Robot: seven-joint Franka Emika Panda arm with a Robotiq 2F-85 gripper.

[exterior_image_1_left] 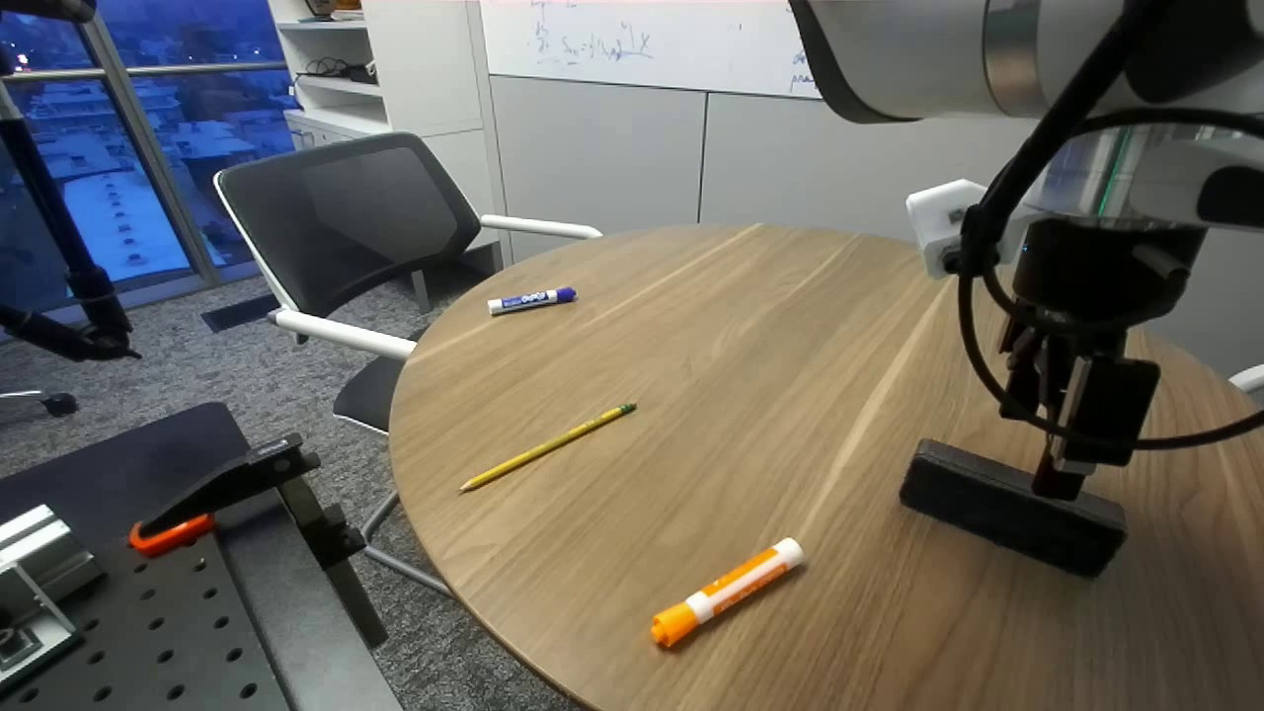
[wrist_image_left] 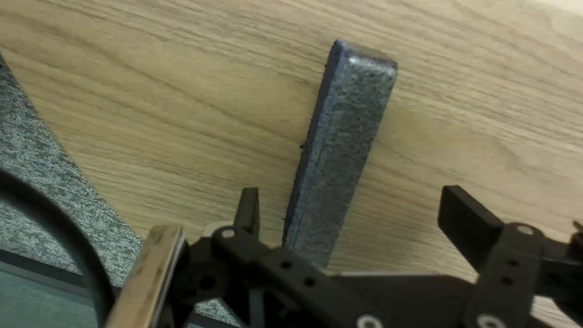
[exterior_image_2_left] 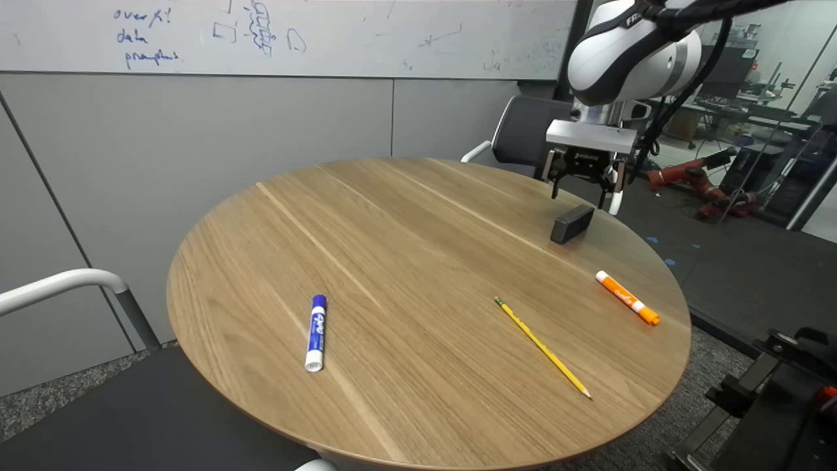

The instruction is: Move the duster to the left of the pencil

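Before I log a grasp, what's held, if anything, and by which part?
Nothing is held: the fingers stand open, with gaps either side of the duster.

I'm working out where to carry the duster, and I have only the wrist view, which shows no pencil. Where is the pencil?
Observer: In both exterior views, the pencil lies on the table between the blue marker and the orange marker.
Operator: I can't see how it is turned. Which end is nearer the table's edge?
Observer: The sharpened tip, as both exterior views show.
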